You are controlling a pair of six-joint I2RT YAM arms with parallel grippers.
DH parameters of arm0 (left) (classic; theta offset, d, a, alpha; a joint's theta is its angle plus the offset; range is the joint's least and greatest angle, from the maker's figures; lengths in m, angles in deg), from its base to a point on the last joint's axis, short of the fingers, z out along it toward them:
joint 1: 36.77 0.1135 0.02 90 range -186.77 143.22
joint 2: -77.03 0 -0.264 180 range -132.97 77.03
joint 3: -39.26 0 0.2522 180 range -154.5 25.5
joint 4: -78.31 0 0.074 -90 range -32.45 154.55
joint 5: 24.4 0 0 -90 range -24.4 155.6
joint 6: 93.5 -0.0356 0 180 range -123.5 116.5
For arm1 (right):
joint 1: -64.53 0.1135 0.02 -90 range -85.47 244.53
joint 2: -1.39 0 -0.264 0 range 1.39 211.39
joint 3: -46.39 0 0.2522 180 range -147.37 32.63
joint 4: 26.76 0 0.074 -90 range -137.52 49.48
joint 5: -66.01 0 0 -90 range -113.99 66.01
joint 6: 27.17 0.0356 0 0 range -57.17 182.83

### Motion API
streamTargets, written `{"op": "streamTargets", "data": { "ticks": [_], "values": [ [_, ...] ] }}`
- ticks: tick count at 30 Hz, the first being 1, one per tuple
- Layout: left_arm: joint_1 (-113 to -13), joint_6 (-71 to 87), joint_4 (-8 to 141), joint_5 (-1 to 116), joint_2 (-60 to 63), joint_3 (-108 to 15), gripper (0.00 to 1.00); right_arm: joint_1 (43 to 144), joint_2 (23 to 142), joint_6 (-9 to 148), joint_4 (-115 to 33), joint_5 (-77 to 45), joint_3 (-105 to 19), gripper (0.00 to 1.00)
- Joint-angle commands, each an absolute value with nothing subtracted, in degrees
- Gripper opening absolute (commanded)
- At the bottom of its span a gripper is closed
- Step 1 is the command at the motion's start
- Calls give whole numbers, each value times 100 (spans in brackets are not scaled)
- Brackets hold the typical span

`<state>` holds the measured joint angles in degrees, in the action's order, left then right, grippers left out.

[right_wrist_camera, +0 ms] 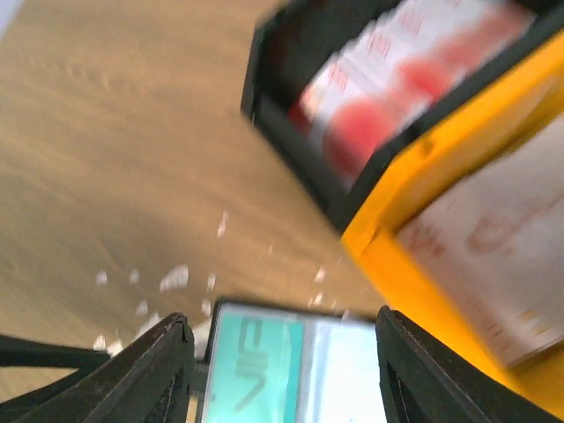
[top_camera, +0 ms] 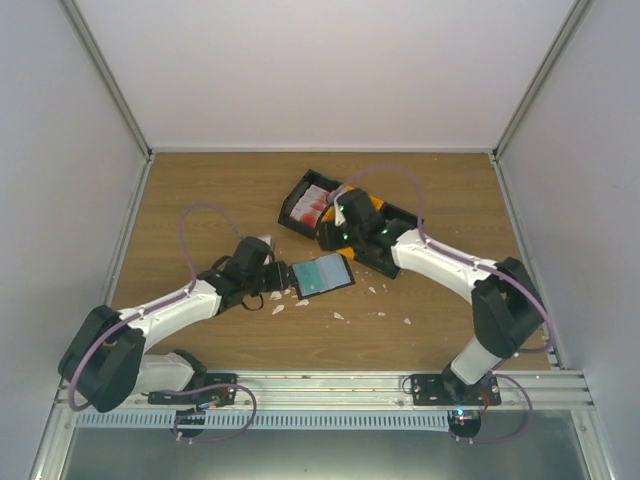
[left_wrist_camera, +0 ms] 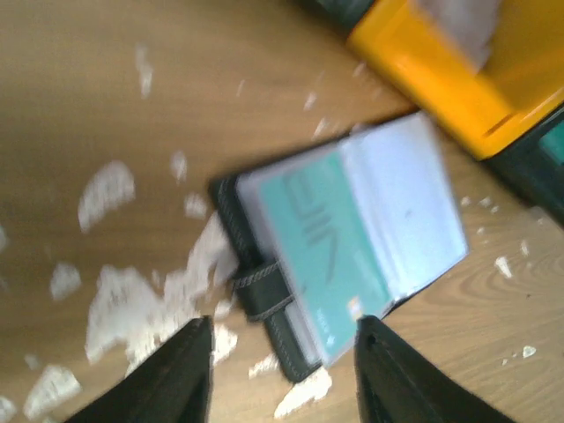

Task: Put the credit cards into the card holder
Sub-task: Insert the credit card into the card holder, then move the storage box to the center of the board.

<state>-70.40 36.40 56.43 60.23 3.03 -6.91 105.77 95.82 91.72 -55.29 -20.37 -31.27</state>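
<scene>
The card holder (top_camera: 322, 274) lies open on the table with a teal card (top_camera: 316, 275) in its left half. It also shows in the left wrist view (left_wrist_camera: 264, 291) and the right wrist view (right_wrist_camera: 344, 370). My left gripper (top_camera: 277, 277) is open and empty at the holder's left edge, its fingers (left_wrist_camera: 189, 370) raised near the strap. My right gripper (top_camera: 335, 238) is open and empty high above the table, beyond the holder's far edge (right_wrist_camera: 282, 328). Red-and-white cards (top_camera: 312, 205) stand in a black tray (right_wrist_camera: 282, 106). A whitish card (right_wrist_camera: 493, 238) lies in the orange tray.
The black tray (top_camera: 298, 192), an orange tray (top_camera: 372, 212) and another black tray (top_camera: 400, 235) sit in a row behind the holder. Small white scraps (top_camera: 278, 308) lie scattered on the wood around it, many near the left fingers (left_wrist_camera: 132, 300).
</scene>
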Motion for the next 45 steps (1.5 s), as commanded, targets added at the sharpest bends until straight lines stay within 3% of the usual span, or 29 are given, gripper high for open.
{"op": "streamTargets", "data": {
  "ticks": [1,3,7,25,37,45],
  "values": [
    [-6834,3296,5439,6435,825,-1264,53,10141,9221,8255,-5952,-2197,-3629,59],
    [-6688,3174,5494,6354,888,-1499,62,9978,9106,8056,-5972,-2136,-3721,62],
    [-6268,2968,5730,5715,645,-1994,69,9565,9118,7733,-6066,-1672,-3985,63],
    [-4973,2260,6306,4457,-3361,-4815,77,9224,10427,7393,-6455,-1268,-5326,64],
    [-5034,1566,6847,3061,-4334,-5366,61,9216,10856,7327,-6531,-1239,-5686,65],
    [-5319,1618,6816,3074,-4150,-4978,44,9180,11417,6548,-6972,-1013,-6456,61]
  ]
}}
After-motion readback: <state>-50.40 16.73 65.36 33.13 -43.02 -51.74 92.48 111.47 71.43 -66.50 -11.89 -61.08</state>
